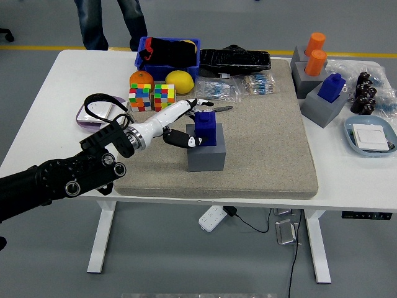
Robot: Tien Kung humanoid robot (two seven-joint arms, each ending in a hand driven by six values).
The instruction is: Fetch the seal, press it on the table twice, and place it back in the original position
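Observation:
A blue seal (205,128) stands upright on a grey block (205,153) in the middle of the grey mat (260,149). My left hand (189,121) reaches in from the left, its white fingers (180,110) above and behind the seal and the dark thumb at its lower front, the seal between them. The seal rests on the block. A second blue seal (332,86) stands on another grey block (321,105) at the right. My right arm is out of sight.
Two colour cubes (152,97), an orange (141,79) and a lemon (178,81) sit behind my hand. A blue bin (167,52), black bag (236,59), orange seals (315,53) and a blue tray (371,135) are further off. A person's legs (108,22) stand beyond.

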